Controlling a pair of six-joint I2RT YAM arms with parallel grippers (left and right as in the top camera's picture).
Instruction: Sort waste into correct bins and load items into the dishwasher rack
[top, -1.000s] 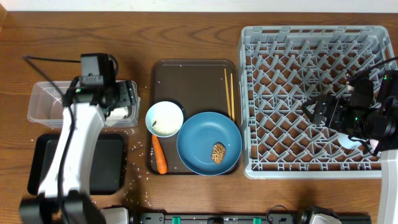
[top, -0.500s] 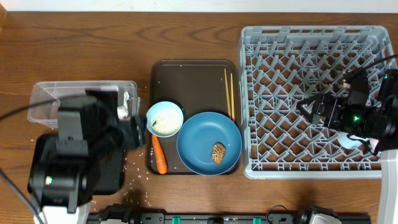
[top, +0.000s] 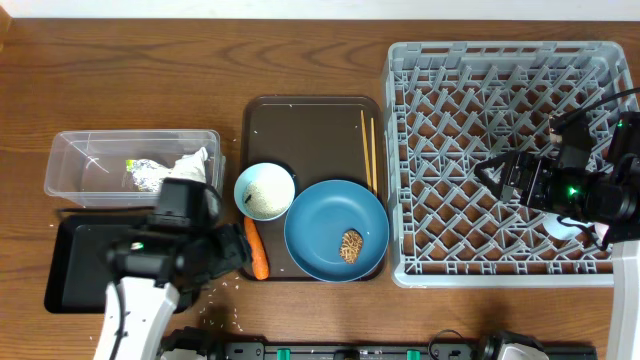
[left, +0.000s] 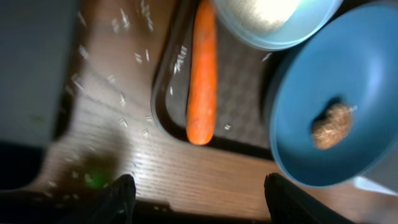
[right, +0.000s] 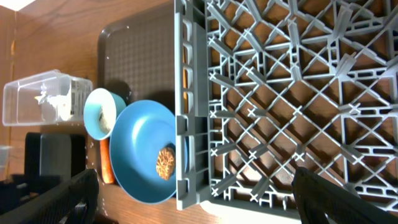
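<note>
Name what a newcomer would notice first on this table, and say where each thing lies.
The large grey dishwasher rack fills the right side of the table. In the middle, on the brown tray, a big blue plate holds a small brown food piece, with an orange carrot lying just left of it.

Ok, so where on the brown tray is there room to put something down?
The brown tray is bare in its back half: from its far rim down to the bowl and the plate, with the chopsticks along the right side. The front is crowded, where bowl, plate and carrot sit close together.
</note>
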